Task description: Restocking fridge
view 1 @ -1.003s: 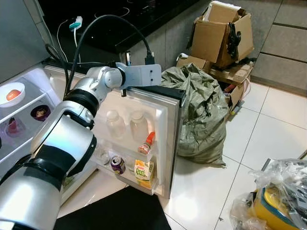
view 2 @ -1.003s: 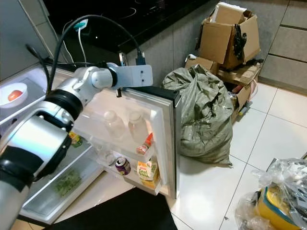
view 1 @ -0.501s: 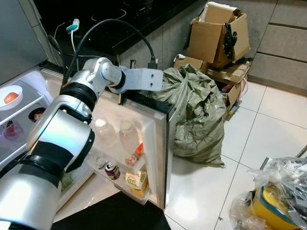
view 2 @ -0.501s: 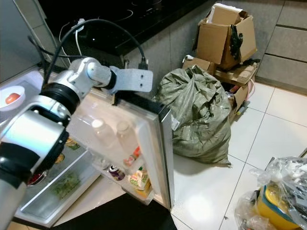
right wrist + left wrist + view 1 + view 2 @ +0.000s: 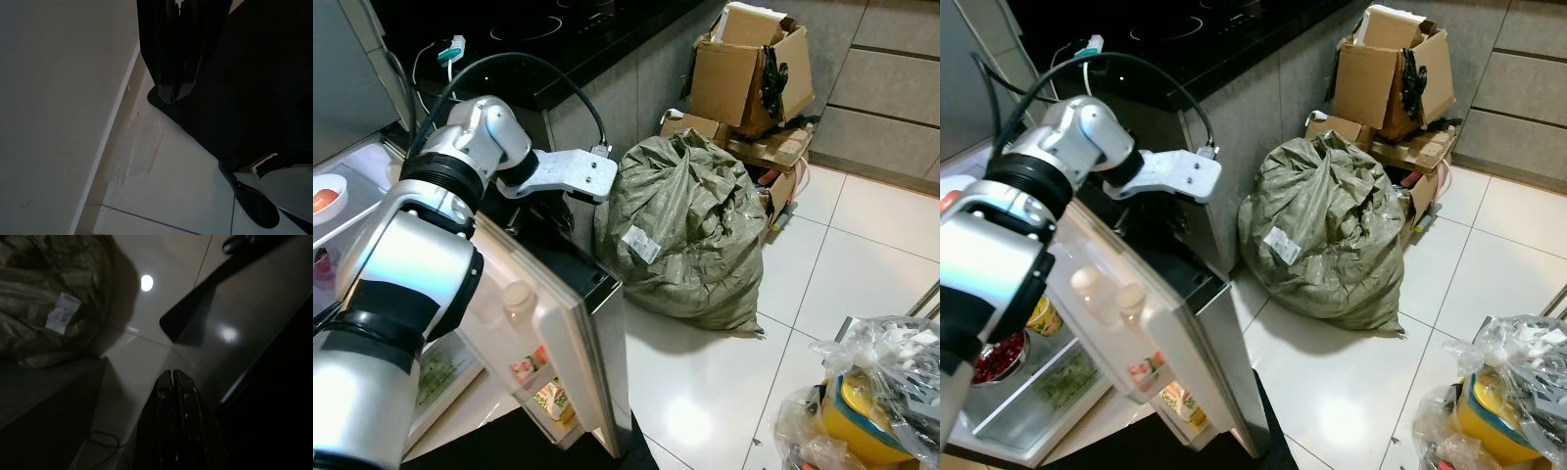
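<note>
Fridge door: the white fridge door (image 5: 1170, 362) with a dark outer face is standing partly ajar at the lower left of the head views, its inner side facing the lit fridge interior (image 5: 1038, 392).
Door shelves: two white-capped clear bottles (image 5: 1107, 294) are sitting in the upper door shelf; a yellow juice carton (image 5: 1180, 403) is sitting in the lower one, with a small red-labelled item just above it.
Left gripper: the left gripper (image 5: 172, 377) is pointing down along the dark outer face of the door, its two long black fingers (image 5: 165, 396) pressed together with nothing between them; whether they are touching the door cannot be told.
Left arm: the silver left arm (image 5: 460, 176) is reaching out over the top edge of the door, its white wrist plate (image 5: 563, 174) hanging above and behind the door, with a black cable looping over it.
Right gripper: the right gripper (image 5: 175, 94) is hanging idle over the pale tiled floor (image 5: 161, 196), beside a plain wall, its black fingers closed on nothing.
Fridge shelves: a white bowl holding something orange (image 5: 323, 196) is resting on a shelf at the far left.
Sack: a large olive-green woven sack (image 5: 1327, 230) with a small white label is slumping on the floor just beyond the door, against the grey counter (image 5: 1253, 98).
Boxes: torn brown cardboard boxes (image 5: 1396, 73) are piling up behind the sack.
Bag: a clear plastic bag with a yellow container inside (image 5: 867, 401) is sitting at the lower right, well apart from the door.
</note>
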